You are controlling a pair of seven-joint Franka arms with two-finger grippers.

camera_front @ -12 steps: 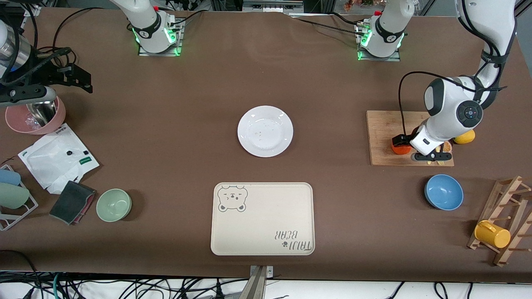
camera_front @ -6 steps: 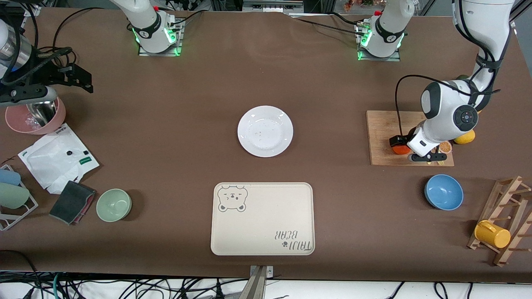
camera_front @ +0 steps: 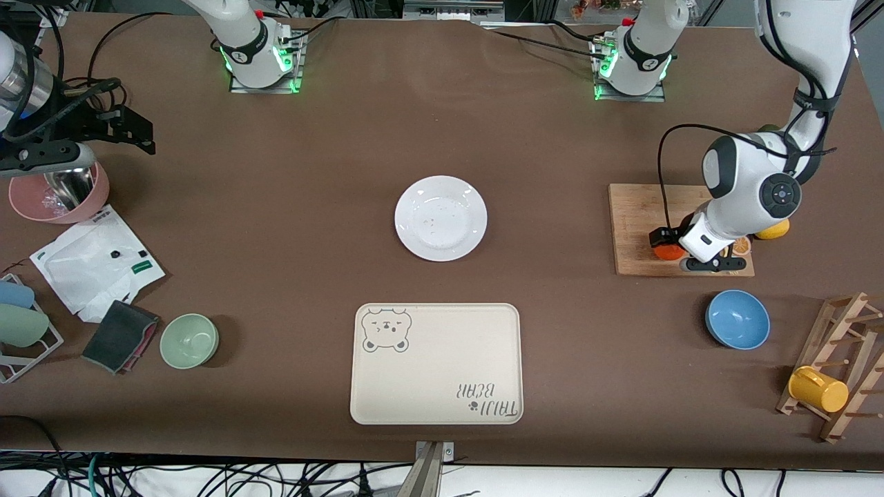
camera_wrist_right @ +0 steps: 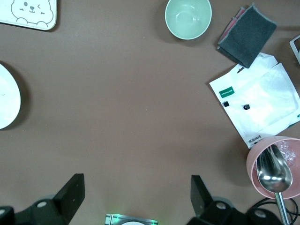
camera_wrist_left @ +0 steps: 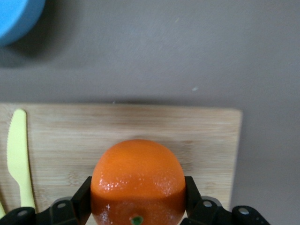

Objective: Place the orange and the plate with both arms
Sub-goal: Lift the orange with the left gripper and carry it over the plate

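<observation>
nearest the front edge, the tray reads "taiji bear" upside down. the blue bowl sits near the left arm's end. past it, the left hand pinches the orange on the board, its arm hiding most of it. the plate lies mid-desk. the right hand waits spread above the desk, near a pink bowl.

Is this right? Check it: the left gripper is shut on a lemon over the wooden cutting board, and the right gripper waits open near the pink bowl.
Not quite. The left gripper is shut on the orange, not a lemon; the left wrist view shows it. It is over the cutting board, and the right gripper waits open near the pink bowl.
</observation>
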